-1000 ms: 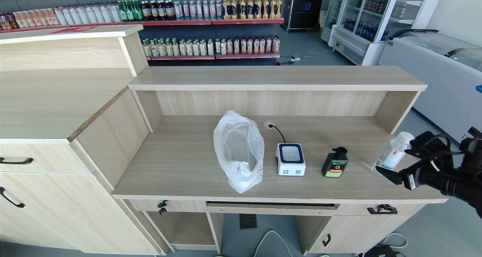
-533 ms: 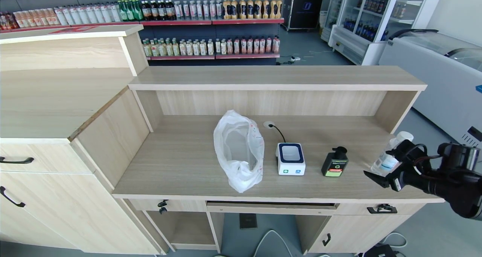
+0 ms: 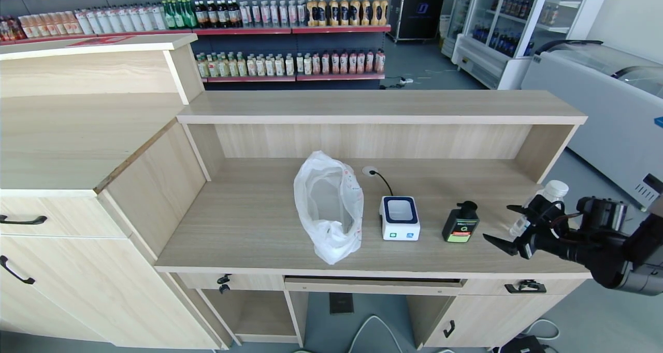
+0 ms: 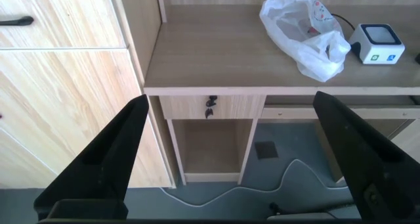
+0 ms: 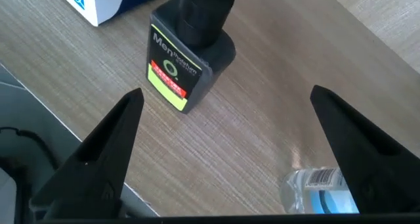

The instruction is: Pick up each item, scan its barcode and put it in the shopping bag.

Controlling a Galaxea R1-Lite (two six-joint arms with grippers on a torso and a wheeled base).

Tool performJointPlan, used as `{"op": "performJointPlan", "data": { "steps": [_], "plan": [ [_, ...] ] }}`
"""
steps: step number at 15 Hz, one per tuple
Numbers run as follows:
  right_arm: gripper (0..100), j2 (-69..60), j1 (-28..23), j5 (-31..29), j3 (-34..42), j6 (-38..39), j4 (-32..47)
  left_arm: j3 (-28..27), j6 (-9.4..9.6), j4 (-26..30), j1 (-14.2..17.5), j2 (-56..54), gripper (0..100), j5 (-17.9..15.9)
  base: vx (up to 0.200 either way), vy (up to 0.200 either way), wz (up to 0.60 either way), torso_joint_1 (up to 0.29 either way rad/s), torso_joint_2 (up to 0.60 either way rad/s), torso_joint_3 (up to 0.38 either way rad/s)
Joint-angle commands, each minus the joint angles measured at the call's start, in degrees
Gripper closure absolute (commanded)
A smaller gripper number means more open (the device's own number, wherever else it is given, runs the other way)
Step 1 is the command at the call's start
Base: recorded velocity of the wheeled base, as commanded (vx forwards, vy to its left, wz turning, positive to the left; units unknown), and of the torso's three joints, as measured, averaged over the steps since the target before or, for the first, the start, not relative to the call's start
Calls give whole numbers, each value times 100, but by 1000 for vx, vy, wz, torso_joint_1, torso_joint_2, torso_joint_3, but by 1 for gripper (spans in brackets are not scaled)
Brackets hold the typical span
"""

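— We see bright, even light across the pale wood-grain surface (image 3: pixel 248 223); the shadow beside the black pump bottle (image 3: pixel 460 225) is soft and faint.
— We agree. The white chest freezer's curved glass lid (image 3: pixel 634 76) catches glare, and the long red drinks shelf (image 3: pixel 290 30) bows toward the head view's edges. Below the surface we find it dimmer.

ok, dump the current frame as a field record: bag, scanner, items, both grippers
surface: wood counter
bag: white shopping bag, mouth open, left of the scanner; no item visible inside
scanner: white scanner, cabled, mid-counter
items unbagged: dark pump bottle, upright, right of the scanner; clear bottle with white cap, at the counter's right end
right gripper: right gripper open, empty, beside the clear bottle, pointing toward the pump bottle
left gripper: left gripper open, empty, back from the counter's front edge
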Motion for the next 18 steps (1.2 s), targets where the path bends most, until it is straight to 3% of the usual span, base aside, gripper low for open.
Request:
{"op": "performJointPlan", "data": {
  "steps": [1,18],
  "plan": [
    [0,344,73,233,-356,-84,22,1,-1,-4,0,1,0,-8,0,0,0,0,0,0],
    [0,1583,846,321,-1762,-304,110,1,-1,-4,0,1,0,1,0,0,0,0,0,0]
  ]
}}
